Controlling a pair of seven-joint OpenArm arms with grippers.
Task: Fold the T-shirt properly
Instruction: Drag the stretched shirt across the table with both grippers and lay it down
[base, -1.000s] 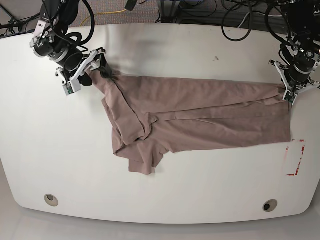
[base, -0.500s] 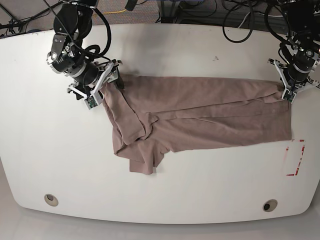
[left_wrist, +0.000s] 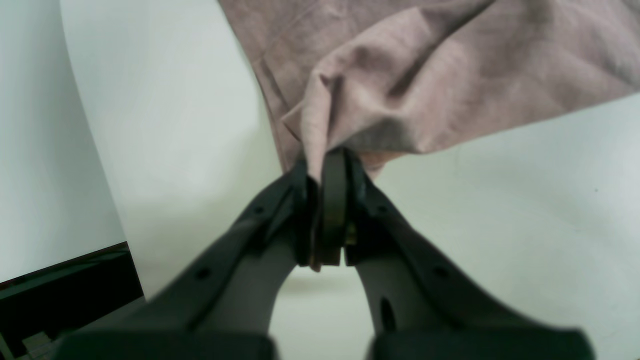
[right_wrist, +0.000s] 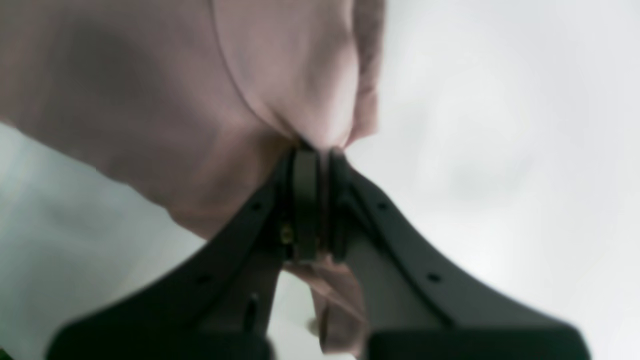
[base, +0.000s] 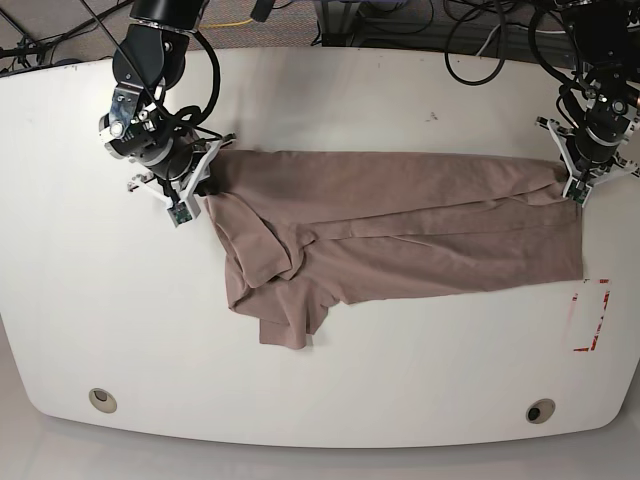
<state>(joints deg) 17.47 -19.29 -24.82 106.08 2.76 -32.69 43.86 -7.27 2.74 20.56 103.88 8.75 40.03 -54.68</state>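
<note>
both the left gripper (left_wrist: 320, 170) and right gripper (right_wrist: 320, 150) pinched far corners of the t-shirt (base: 400, 220), lying half-folded and rumpled on the table (base: 330, 100).

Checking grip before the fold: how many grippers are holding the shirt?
2. The right gripper pinches the T-shirt at its far corner on the base view's left; the left gripper pinches the opposite far corner.

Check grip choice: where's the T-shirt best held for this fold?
The T-shirt lies stretched sideways, so its two far-edge end corners suit best, approached from each outer end. Right gripper and left gripper already pinch there, jaws shut on bunched fabric.
</note>
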